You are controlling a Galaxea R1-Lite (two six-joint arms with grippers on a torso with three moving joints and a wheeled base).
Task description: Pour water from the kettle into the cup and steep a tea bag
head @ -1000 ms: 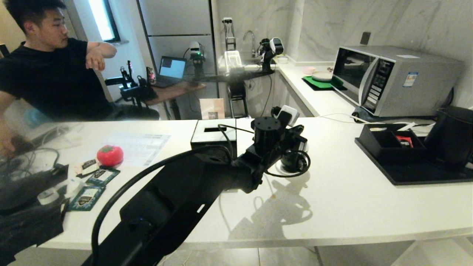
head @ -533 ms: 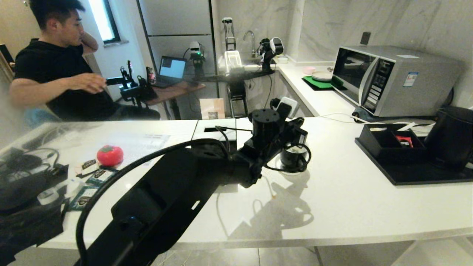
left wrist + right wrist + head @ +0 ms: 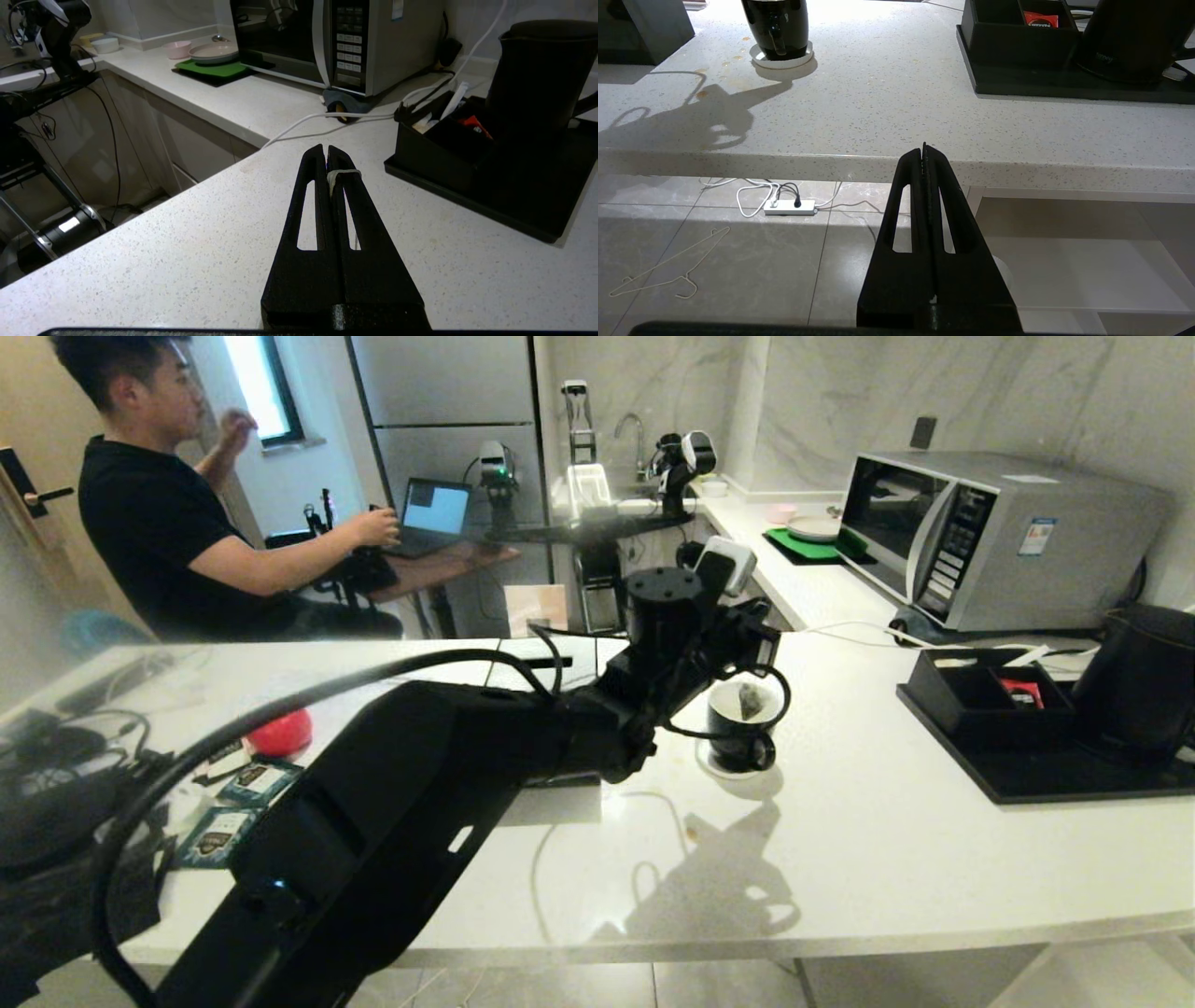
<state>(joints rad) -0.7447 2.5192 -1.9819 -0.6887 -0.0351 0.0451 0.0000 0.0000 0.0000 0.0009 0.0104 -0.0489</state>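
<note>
Cup [image 3: 740, 728]: glossy black mug, white inside, loop handle toward the camera; just right of frame centre on a small white saucer [image 3: 721, 766]; partly hidden behind the wrist a second ago, now in plainer sight.
Tea bag [image 3: 750, 701]: small greyish pouch hanging at the cup's mouth, not yet clear of the rim.
Left gripper [image 3: 327, 150]: matte black slotted fingers pressed together on a thin white string [image 3: 343, 173] looped over one finger; above the cup, higher in the frame than before.
Kettle [image 3: 1141, 683]: matte black, tapered, far right edge, standing on a flat black tray [image 3: 1046, 780].
Organiser box [image 3: 991, 698]: black, compartmented, red packet inside, on the tray left of the kettle.
Right gripper [image 3: 924, 150]: fingers together on nothing, in front of the counter edge.
Counter [image 3: 887, 840]: white speckled stone.
Microwave [image 3: 999, 534]: silver, upper right.
Person [image 3: 177, 513]: upper left, now reaching to a laptop [image 3: 431, 513].
</note>
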